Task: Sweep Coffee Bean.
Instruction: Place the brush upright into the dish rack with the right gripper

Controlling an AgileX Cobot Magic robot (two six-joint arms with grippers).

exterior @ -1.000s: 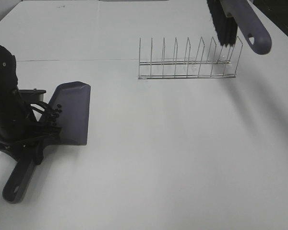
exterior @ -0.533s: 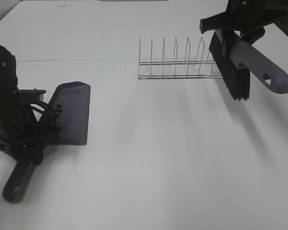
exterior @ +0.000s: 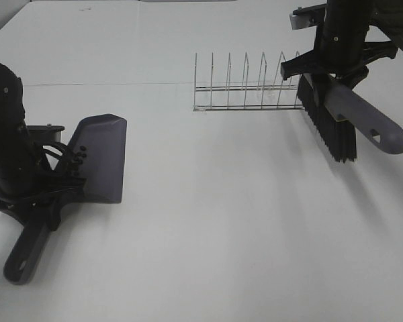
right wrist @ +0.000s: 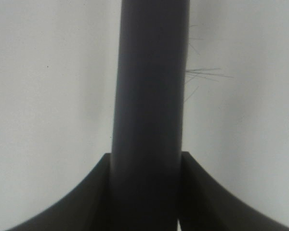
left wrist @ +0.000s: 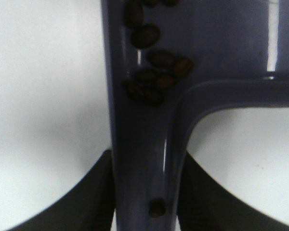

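A grey-purple dustpan [exterior: 101, 157] lies on the white table at the left. Several dark coffee beans [exterior: 79, 153] sit at its left edge and show close up in the left wrist view [left wrist: 154, 79]. My left gripper [exterior: 37, 201] is shut on the dustpan's handle [left wrist: 144, 183]. My right gripper [exterior: 336, 74] is shut on the handle of a brush [exterior: 352, 114], whose black bristles [exterior: 329, 124] hang above the table at the right end of the wire rack. The right wrist view shows only the brush handle [right wrist: 149, 106] between the jaws.
A wire dish rack [exterior: 248, 84] stands at the back middle of the white table [exterior: 221, 221]. The table's far edge runs along the top of the high view.
My right arm has brought the brush forward and down from the top right corner to the rack's right end. The left arm and dustpan have not moved.
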